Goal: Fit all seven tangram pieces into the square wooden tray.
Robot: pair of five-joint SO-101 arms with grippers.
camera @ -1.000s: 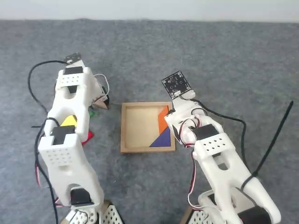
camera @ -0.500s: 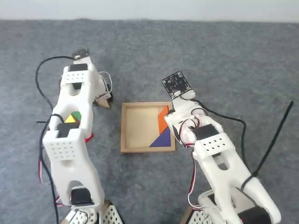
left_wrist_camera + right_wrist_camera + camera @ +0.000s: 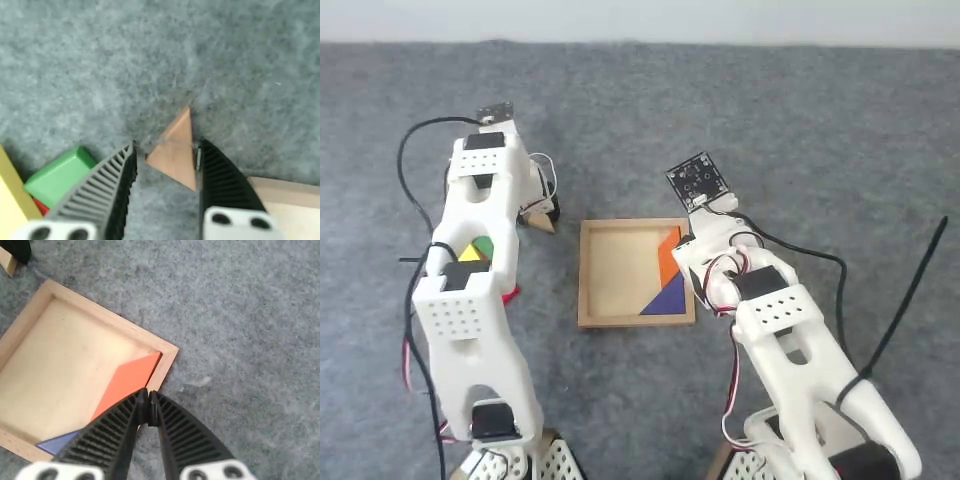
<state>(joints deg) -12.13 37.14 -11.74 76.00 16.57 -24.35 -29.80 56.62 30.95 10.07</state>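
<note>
Left gripper (image 3: pixel 165 147) fingers apart, straddling tan wood triangle (image 3: pixel 175 152), which lies flat on grey carpet (image 3: pixel 225 60) just off the square wooden tray's (image 3: pixel 583 270) far-left corner. Triangle's long edge runs along one ribbed black finger (image 3: pixel 220 175); right-angle corner points at the other finger, one sharp tip past the fingertips. Right gripper (image 3: pixel 148 401) pinched together, empty, over tray's right wall. Orange parallelogram (image 3: pixel 127 382) in tray, long axis along that wall. Blue triangle (image 3: pixel 668 298) in near-right corner. Glossy green block (image 3: pixel 57 175) near left gripper.

Bright, even diffuse light, soft faint shadows on grey mat (image 3: pixel 820 120)
</note>
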